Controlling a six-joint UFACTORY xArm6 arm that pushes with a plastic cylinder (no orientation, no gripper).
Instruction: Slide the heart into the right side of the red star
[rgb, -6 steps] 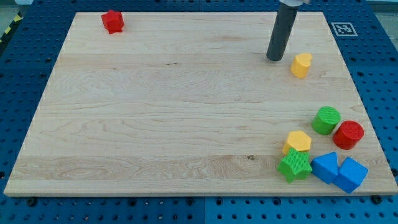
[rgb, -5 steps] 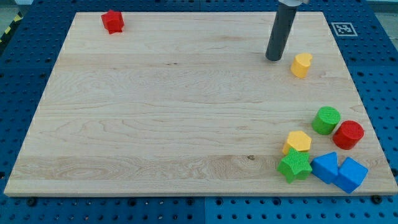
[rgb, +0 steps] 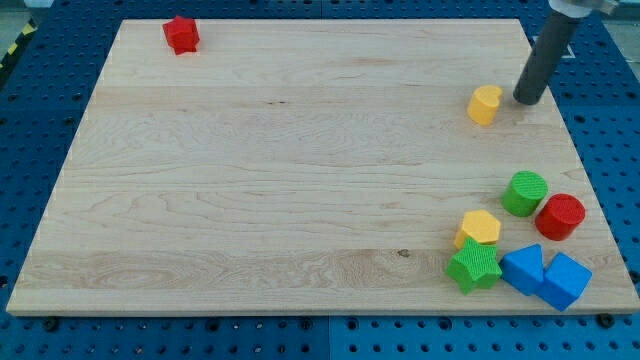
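Note:
A yellow heart lies on the wooden board near the view's upper right. A red star sits at the board's top left corner, far from the heart. My tip rests on the board just to the right of the yellow heart, a small gap away from it.
A cluster sits at the view's lower right: a green cylinder, a red cylinder, a yellow hexagon, a green star and two blue blocks. The board's right edge is close to my tip.
My tip has moved from the left of the yellow heart over to its right side. No block has moved.

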